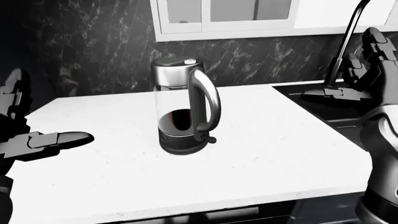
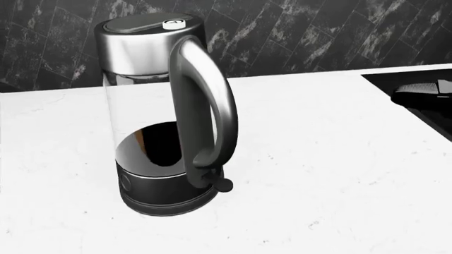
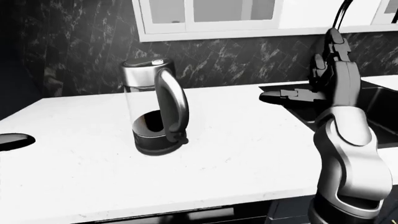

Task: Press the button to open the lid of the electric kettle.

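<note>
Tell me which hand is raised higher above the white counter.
The right hand, lifted beside the sink; the left hand hovers low over the counter.

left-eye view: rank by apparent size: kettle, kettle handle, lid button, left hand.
1. kettle, largest.
2. kettle handle, spans most of the kettle's height.
3. left hand, cut by the left edge and nearer the camera, so its rank against the handle is unsure.
4. lid button, smallest.
</note>
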